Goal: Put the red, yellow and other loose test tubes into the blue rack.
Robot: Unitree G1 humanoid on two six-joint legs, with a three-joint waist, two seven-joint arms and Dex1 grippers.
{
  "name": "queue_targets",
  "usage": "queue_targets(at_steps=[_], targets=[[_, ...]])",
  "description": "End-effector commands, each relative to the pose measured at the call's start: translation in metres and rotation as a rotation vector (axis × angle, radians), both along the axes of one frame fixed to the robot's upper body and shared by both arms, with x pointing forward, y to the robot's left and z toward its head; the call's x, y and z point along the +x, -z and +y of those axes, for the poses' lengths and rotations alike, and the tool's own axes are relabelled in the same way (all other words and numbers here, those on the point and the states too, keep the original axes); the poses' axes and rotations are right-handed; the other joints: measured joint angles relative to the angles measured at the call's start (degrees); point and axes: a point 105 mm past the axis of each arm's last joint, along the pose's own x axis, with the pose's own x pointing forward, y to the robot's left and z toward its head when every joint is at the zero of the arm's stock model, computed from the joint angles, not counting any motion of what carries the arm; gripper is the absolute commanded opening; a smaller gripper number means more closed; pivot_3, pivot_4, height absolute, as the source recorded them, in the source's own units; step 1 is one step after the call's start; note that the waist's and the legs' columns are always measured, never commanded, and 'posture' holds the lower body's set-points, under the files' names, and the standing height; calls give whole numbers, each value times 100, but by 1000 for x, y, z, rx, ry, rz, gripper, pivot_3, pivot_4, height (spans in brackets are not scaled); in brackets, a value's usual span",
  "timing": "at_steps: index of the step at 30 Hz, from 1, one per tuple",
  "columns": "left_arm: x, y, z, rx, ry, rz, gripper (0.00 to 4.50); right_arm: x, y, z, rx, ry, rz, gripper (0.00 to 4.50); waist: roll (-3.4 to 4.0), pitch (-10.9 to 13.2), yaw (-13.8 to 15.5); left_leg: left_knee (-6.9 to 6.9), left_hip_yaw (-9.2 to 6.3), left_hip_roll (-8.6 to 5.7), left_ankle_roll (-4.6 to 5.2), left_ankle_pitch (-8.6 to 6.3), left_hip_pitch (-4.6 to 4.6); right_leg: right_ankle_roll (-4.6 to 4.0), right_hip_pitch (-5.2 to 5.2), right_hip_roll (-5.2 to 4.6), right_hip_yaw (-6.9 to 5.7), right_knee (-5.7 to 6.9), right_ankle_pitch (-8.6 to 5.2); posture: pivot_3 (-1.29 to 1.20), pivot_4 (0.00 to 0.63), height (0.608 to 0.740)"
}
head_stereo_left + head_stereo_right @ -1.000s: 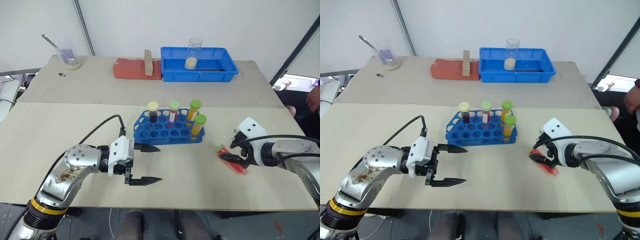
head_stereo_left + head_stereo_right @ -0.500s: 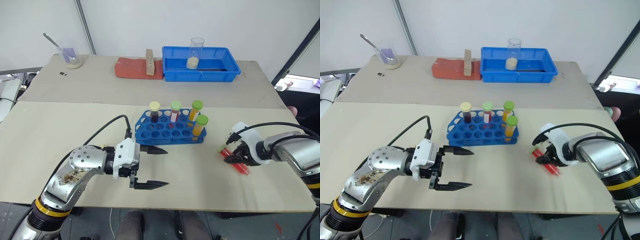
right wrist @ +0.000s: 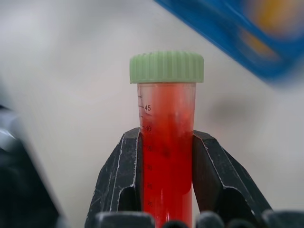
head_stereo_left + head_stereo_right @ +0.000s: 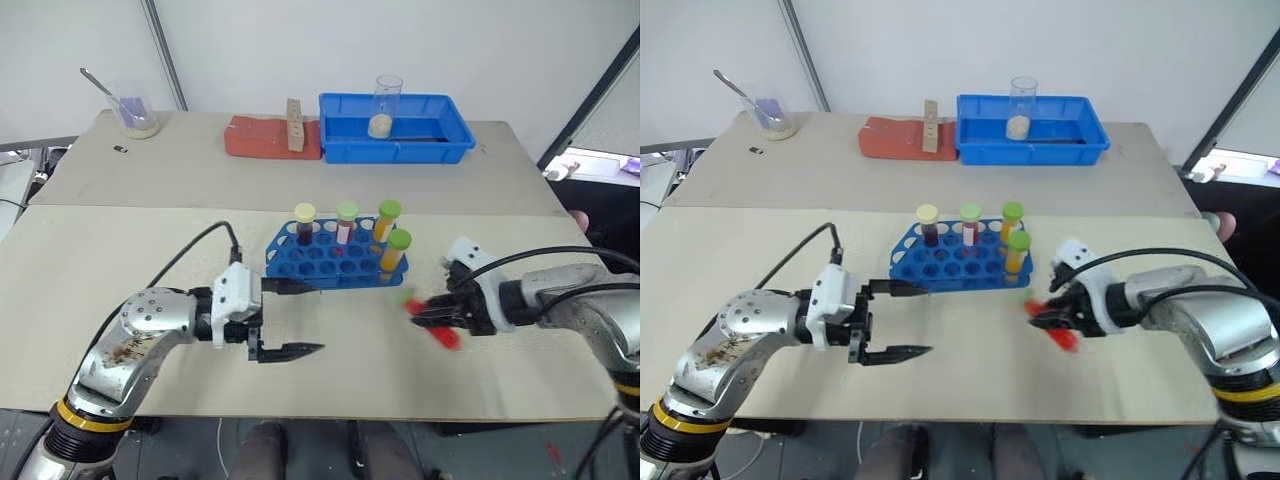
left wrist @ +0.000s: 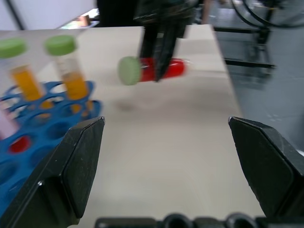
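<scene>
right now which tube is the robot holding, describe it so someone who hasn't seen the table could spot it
Find the blue rack of round holes in the middle of the near table, with four capped tubes standing in it. Just to its right, the right gripper is shut on the red tube. Unlike the racked ones, it is held off the rack and lying sideways, filled with bright red liquid under a green cap.

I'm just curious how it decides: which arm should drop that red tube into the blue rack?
Right. The right gripper already clamps the red tube beside the blue rack; the left gripper is open, holding nothing.
</scene>
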Motion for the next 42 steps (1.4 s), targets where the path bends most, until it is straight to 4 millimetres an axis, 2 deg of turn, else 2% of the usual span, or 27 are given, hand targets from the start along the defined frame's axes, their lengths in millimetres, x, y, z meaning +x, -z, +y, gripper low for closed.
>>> queue_targets(at_steps=[1, 5, 10, 14, 20, 28, 42], targets=[[7, -12, 16, -22, -85, -37, 4500, 0, -19, 20, 202, 15, -133, 997, 0, 0, 2, 4, 0, -1, 0, 0, -2, 0, -2, -1, 2, 4, 0, 0, 150, 740], [8, -10, 29, 18, -122, -38, 4500, 4, -25, 55, 363, 13, -299, 997, 2, 0, -4, 5, 1, -4, 0, 0, -3, 1, -2, -6, 2, 5, 1, 0, 150, 740], [6, -12, 28, 7, -113, -23, 4500, 27, -34, 80, 441, 123, -508, 997, 2, 0, -19, 5, 4, -5, -1, 0, -2, -2, -5, -11, 2, 6, 1, 0, 150, 740], [4, -11, 27, -4, -109, -17, 4500, 50, -37, 73, 490, 301, -667, 997, 2, 0, -10, 4, 3, -5, -1, 0, -2, -4, -5, -11, -1, 9, 0, 0, 150, 740], [3, -12, 26, -30, -101, -7, 4500, 62, -32, 67, 489, 435, -798, 997, 3, 0, -22, 0, 4, -6, -1, 0, -3, -10, -7, -12, 1, 9, 0, 0, 150, 740], [2, -12, 22, -63, -91, 3, 4500, 67, -23, 70, 502, 476, -824, 997, 3, 0, -44, -2, 3, -2, -1, 0, 6, -58, -8, -8, 1, 24, -25, 0, 150, 740], [3, -23, 17, -109, -94, 24, 4500, 71, -5, 70, 497, 566, -861, 996, 3, 0, -65, -2, 2, -3, -1, 0, 13, -58, 0, -10, 2, 24, -26, 0, 150, 740]])
